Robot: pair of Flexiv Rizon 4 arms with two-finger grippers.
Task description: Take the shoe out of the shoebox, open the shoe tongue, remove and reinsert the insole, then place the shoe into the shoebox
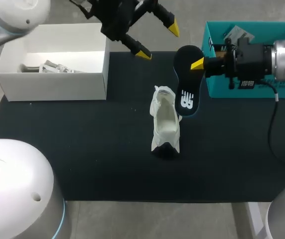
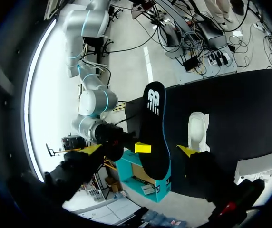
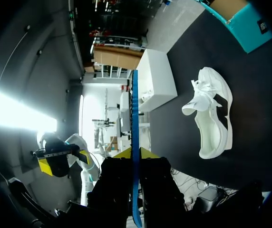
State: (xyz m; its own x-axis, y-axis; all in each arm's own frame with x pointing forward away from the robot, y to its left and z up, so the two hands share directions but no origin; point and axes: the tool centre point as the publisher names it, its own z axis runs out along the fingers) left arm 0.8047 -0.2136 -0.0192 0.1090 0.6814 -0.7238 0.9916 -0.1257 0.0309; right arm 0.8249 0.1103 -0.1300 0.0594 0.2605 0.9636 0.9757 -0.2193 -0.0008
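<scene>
— What sits on the black tabletop (image 1: 82, 164)?
— A white shoebox (image 1: 53, 87) at its left, a teal box (image 1: 217, 88) at its right, and the white shoe (image 1: 165, 127) between them, outside both, with its opening facing up.
— And the insole?
— The dark insole (image 1: 186, 84) is held above the tabletop, pinched between both fingers of the right hand (image 3: 135, 154), with one end close to the shoe.
— The left hand?
— The left hand (image 1: 157, 41) is up near the tabletop's far edge, fingers spread wide.
</scene>
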